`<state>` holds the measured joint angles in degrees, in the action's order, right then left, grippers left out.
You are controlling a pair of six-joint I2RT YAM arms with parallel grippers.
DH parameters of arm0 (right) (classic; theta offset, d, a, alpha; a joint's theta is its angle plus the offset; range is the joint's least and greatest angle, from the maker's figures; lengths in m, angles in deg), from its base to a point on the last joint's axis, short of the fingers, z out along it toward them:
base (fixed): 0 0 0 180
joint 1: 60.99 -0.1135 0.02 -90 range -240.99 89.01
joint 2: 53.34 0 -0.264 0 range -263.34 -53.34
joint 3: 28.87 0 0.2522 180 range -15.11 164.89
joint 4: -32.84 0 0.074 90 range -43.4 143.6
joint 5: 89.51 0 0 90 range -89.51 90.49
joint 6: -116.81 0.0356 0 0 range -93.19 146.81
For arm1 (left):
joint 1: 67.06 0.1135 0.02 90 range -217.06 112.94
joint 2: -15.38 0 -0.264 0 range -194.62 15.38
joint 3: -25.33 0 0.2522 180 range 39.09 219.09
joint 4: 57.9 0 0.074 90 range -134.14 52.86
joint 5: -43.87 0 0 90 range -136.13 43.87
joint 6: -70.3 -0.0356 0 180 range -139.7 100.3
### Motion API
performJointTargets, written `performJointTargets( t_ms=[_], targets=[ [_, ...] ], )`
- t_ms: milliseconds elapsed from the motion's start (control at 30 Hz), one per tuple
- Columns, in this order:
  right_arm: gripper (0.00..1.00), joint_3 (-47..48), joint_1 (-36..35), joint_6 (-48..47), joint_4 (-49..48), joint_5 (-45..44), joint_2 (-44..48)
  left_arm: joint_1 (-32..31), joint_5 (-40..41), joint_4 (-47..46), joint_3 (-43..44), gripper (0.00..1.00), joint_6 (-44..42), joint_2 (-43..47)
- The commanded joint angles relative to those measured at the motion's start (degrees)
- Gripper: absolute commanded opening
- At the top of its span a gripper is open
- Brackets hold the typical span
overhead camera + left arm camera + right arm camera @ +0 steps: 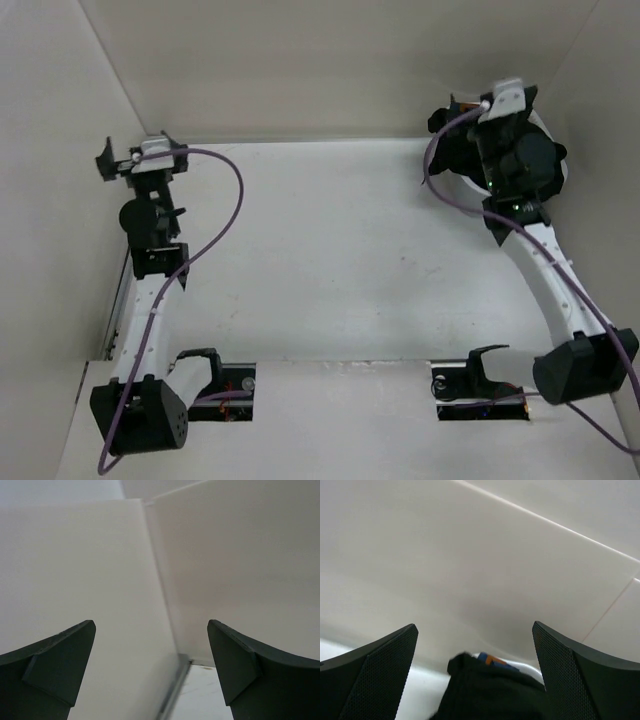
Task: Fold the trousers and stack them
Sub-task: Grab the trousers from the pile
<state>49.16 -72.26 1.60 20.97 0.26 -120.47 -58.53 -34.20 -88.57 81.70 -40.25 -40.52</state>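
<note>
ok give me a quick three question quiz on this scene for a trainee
1. True or false: the left pincer holds fabric.
2. The black trousers show just below which one? A) the left pincer B) the right pincer
3. Fill in: both pincers stand ____.
Key: 1 false; 2 B; 3 open
</note>
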Motion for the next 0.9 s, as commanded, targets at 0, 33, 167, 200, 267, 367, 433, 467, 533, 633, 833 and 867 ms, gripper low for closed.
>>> performJointTargets(
  t_ms=[0,33,167,200,267,367,433,467,533,633,833,867],
  targets=[
    [1.00,17.2,4.4,15.1,19.0,-6.4,-10.4,-7.5,-2.2,26.7,8.8,1.00,1.1,-2.8],
    [1.00,22.6,4.5,16.7,25.7,-6.4,-14.5,-12.0,-4.3,38.1,13.3,1.00,2.8,-5.0],
    [1.00,33.7,1.7,15.5,35.2,-15.8,-28.2,-20.7,-12.8,59.9,22.2,1.00,6.8,-11.4],
    [1.00,35.5,0.8,14.7,35.6,-19.5,-31.3,-22.4,-15.8,64.8,24.2,1.00,8.1,-13.8],
    [1.00,37.2,-0.1,14.3,35.6,-22.5,-35.0,-23.2,-17.8,67.4,25.0,1.00,9.3,-15.7],
    [1.00,40.5,-0.6,13.8,37.8,-23.9,-41.1,-23.0,-18.6,66.7,23.8,1.00,11.1,-17.4],
    [1.00,42.9,-0.4,16.1,40.6,-26.9,-45.3,-22.5,-18.3,65.4,22.9,1.00,11.0,-17.5],
    [1.00,43.5,0.0,16.9,41.2,-28.1,-46.4,-22.4,-18.1,65.3,22.6,1.00,10.5,-17.6],
    [1.00,44.0,0.8,17.8,41.9,-29.4,-47.8,-22.4,-17.7,65.3,22.4,1.00,10.3,-17.8],
    [1.00,44.4,1.4,18.7,43.0,-32.7,-50.1,-22.2,-17.6,65.3,21.8,1.00,9.9,-18.1],
    [0.86,42.6,3.4,19.2,45.0,-43.2,-52.1,-20.5,-17.6,65.2,21.6,1.00,9.7,-18.3],
    [0.83,42.2,3.7,19.3,44.8,-43.5,-51.9,-20.3,-17.6,65.2,21.7,1.00,9.7,-18.3]
  ],
)
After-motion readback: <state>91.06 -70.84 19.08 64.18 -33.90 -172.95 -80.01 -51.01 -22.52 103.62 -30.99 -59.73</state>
